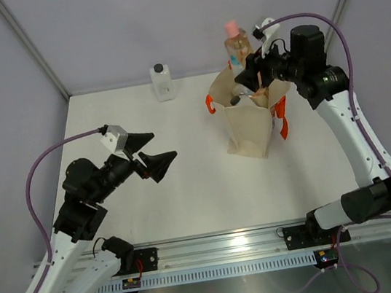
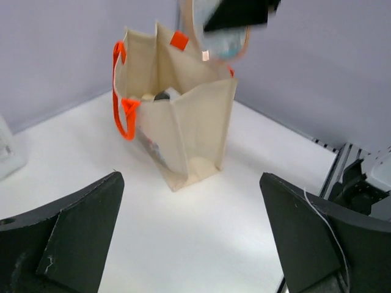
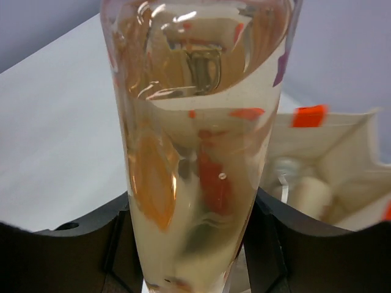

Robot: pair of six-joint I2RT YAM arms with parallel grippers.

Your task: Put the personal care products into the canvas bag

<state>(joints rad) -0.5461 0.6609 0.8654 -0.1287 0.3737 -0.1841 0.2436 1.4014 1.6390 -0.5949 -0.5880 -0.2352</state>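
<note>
My right claw [image 1: 256, 71] is clamped on the peach bottle [image 1: 237, 43], which I hold roughly upright, cap up, at the far rim of the canvas bag [image 1: 248, 127]. The move turns on one relation. In the top view the bag's open mouth lies toward 6 o'clock from the bottle, and in my right wrist view it opens at 4 o'clock. So the bottle's base seems to hang over the rim rather than the middle, though the bottle fills that view and I can't be sure.

My left claw [image 1: 160, 146] stands wide apart and empty, well off at 9 o'clock of the bag. A clear black-capped bottle [image 1: 162, 83] stands on the table [image 1: 187, 192] at 11 o'clock of the bag, nearer my left arm. The bag's walls hide most of its contents; I make out only a cream bottle [image 3: 311, 196] and a black-capped one inside.
</note>
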